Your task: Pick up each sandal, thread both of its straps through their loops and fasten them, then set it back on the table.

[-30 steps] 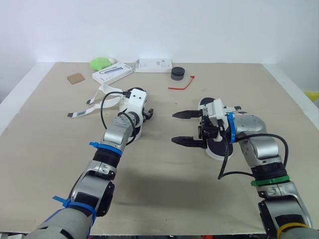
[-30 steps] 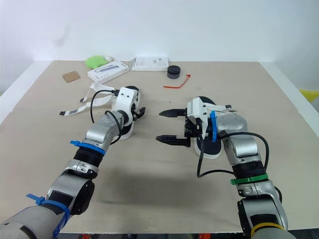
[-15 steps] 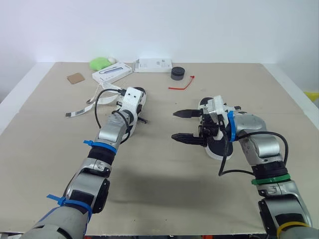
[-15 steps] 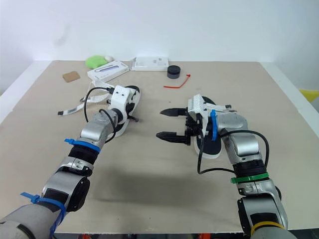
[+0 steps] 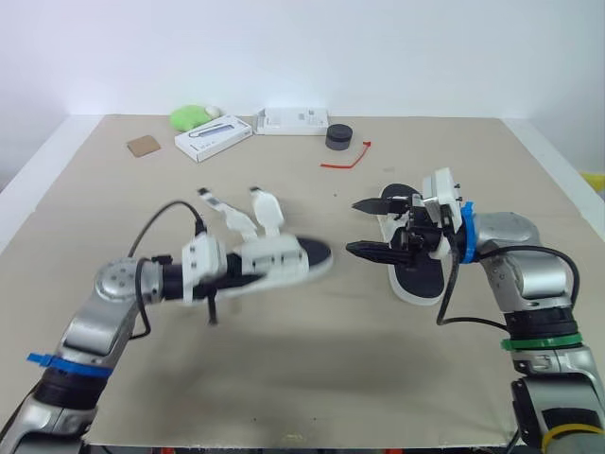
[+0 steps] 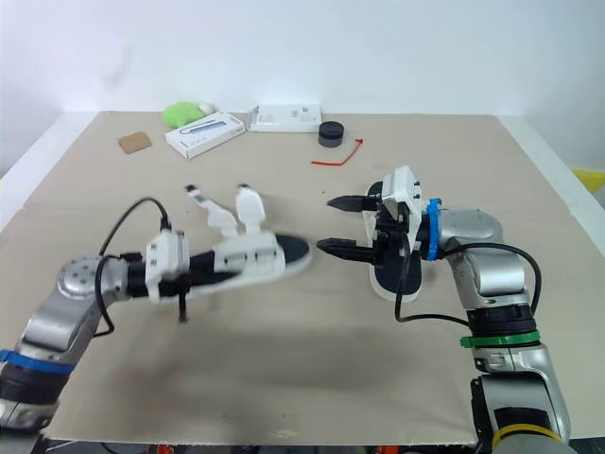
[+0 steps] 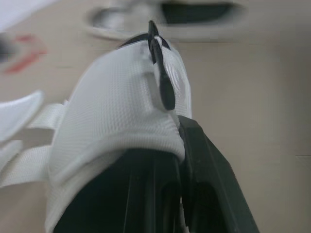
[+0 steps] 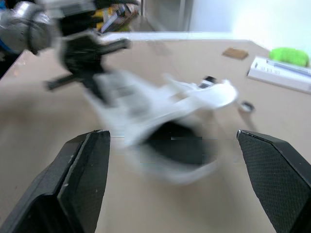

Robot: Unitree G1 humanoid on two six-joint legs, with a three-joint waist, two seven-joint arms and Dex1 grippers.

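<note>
My left gripper (image 5: 230,276) is shut on the rear edge of the upper of a white sandal (image 5: 276,259) with a black footbed. It holds the sandal above the table, toe pointing at my right gripper. The sandal's two white straps (image 5: 265,210) stick up loose. In the left wrist view a black finger (image 7: 209,165) presses against the white fabric (image 7: 116,111). My right gripper (image 5: 364,227) stands open just past the toe, with nothing between its fingers. Under that gripper the second sandal (image 5: 419,277) lies flat on the table.
Along the far edge lie a green object (image 5: 192,117), a white box (image 5: 213,139), another white box (image 5: 293,121), a black round object (image 5: 337,138), a red zip tie (image 5: 345,161) and a brown card (image 5: 144,146).
My left gripper shut on the sandal, lifted it off the table and swung it towards the middle. The right gripper shifted a little up and to the right, still open.
</note>
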